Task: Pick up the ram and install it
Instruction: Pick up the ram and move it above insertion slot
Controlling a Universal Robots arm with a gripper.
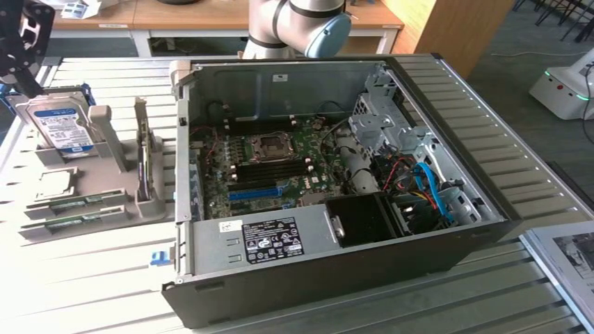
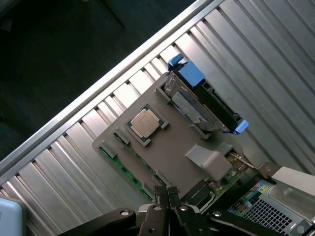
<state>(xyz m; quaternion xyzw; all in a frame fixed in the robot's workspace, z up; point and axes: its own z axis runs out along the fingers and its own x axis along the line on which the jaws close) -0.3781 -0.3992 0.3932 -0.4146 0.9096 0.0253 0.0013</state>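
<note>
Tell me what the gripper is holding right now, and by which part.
Nothing: the gripper hangs empty, jaws shut, above the grey holder where a ram stick lies.

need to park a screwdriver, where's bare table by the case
Bare table between the grey parts holder and the near edge, at the exterior view's left of the computer case. Crowded: the holder, inside the case.

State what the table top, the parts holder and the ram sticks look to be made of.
The table top is likely bare aluminium: pale, ribbed slats with a dull sheen. The parts holder is probably matte grey plastic: a flat, uniform colour and moulded pockets. The ram is a green circuit board, seemingly fibreglass laminate, carrying small dark chips.
</note>
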